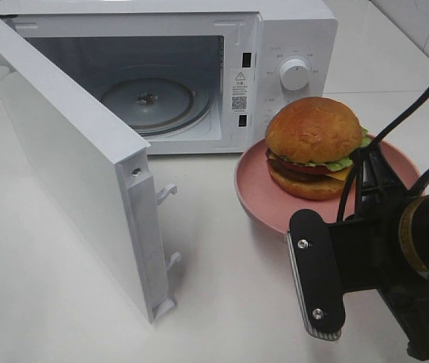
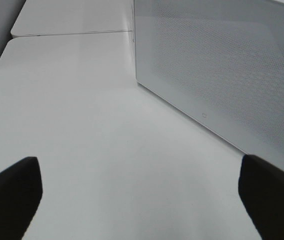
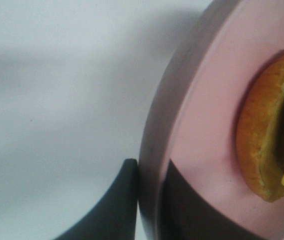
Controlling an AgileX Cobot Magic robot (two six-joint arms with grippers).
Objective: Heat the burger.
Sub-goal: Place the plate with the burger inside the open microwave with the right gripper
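From above, the burger (image 1: pixel 314 147) sits on a pink plate (image 1: pixel 253 189) held above the counter (image 1: pixel 222 302), in front of the microwave's right side. The oven's open mouth and glass tray (image 1: pixel 147 98) lie left and far of the plate. The right arm (image 1: pixel 396 242) comes from the near right, so it is the nearer one. The left wrist view shows the left tool (image 2: pixel 140 190) spread wide and empty beside the open door (image 2: pixel 222 70). The right wrist view shows the right tool (image 3: pixel 149 166) clamped on the plate's rim, with the burger further in on the plate.

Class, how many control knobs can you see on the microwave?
1: a white knob at the panel's top; the burger hides the lower panel, so another may be hidden.
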